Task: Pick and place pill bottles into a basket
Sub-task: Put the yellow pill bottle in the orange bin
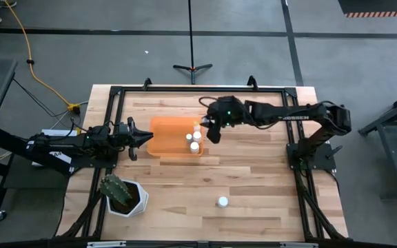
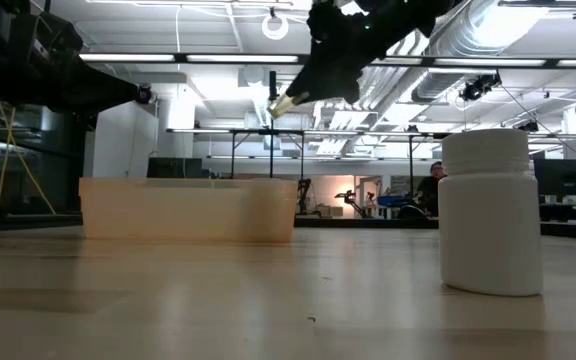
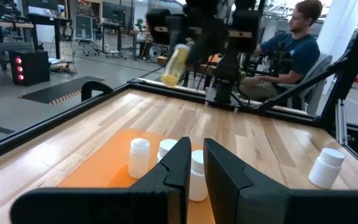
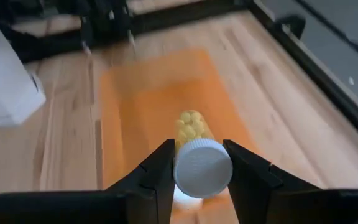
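Lone white capped plastic pill bottle (image 1: 222, 202) standing on bare wood near front edge. Farther back, shallow translucent orange plastic basket (image 1: 163, 141) holding 3 bottles; above it, right gripper (image 4: 202, 167) clamping clear yellow-pill bottle (image 4: 197, 158). Left gripper (image 3: 195, 163) narrowly parted, empty, beside basket.

A potted cactus (image 1: 121, 194) stands on the wooden table (image 1: 253, 179).

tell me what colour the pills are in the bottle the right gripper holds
Yellow, seen best in the right wrist view: pill bottle, right gripper.
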You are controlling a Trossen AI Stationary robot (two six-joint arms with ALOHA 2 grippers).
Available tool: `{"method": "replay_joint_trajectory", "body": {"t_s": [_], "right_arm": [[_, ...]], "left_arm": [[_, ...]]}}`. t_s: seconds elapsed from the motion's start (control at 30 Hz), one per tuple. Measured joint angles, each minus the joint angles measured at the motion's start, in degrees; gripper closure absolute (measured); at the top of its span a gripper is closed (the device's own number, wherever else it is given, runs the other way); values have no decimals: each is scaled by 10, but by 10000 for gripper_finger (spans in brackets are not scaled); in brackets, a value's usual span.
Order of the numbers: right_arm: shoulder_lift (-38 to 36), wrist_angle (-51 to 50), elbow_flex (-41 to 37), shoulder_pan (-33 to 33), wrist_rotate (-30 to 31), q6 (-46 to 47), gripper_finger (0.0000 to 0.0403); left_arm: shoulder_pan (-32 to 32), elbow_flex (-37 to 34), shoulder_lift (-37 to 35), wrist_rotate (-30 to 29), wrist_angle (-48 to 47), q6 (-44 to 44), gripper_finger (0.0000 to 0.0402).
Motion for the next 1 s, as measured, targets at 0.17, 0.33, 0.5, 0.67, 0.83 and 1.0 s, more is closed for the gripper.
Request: {"method": "replay_joint_trajectory", "body": {"t_s": [0.17, 0.33, 0.5, 0.67, 0.83, 1.0], "right_arm": [[21, 56, 11, -26, -41, -33, 284], [72, 21, 85, -39, -58, -67, 284], [121, -94, 185, -43, -57, -108, 284], [183, -207, 271, -43, -58, -138, 284], [240, -247, 327, -45, -60, -158, 284], [289, -270, 345, -45, -74, -173, 284]], "left_arm": [[0, 0, 0, 0, 0, 0, 323], [0, 0, 0, 0, 0, 0, 323], [0, 0, 0, 0, 0, 0, 323], [0, 0, 0, 0, 0, 0, 323], [0, 0, 0, 0, 0, 0, 323], [0, 0, 0, 0, 0, 0, 323]]}}
